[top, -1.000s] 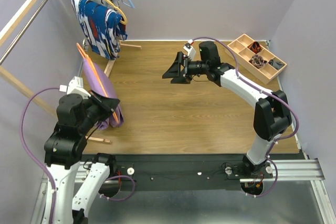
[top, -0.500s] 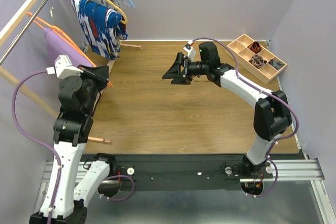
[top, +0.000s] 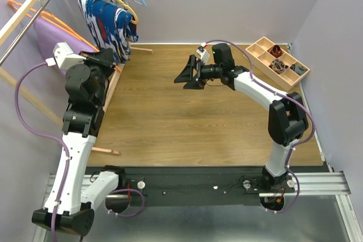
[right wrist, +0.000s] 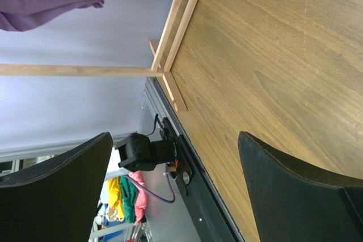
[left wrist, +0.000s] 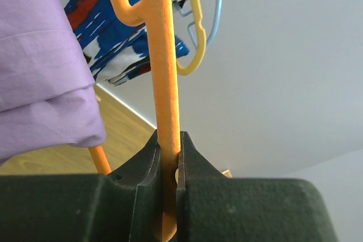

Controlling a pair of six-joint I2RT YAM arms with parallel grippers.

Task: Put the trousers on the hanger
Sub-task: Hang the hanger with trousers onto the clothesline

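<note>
Spanning frame centre: wood table [top: 187, 117], lilac walls [top: 227, 4]; hanger [left wrist: 164, 83] clamped in left gripper [left wrist: 168, 147], upper left; right gripper [right wrist: 174, 140] spread wide.

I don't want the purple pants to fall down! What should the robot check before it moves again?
1. Left claw shut tight on the hanger: ok.
2. Trousers draped on the hanger: ok.
3. Hanger hook over the rack bar: cannot tell, the hook end is too small to see.
4. Left claw clear of the patterned garment: cannot tell, they look very close.
5. Right claw open, empty and out of the way over the table: ok.
</note>
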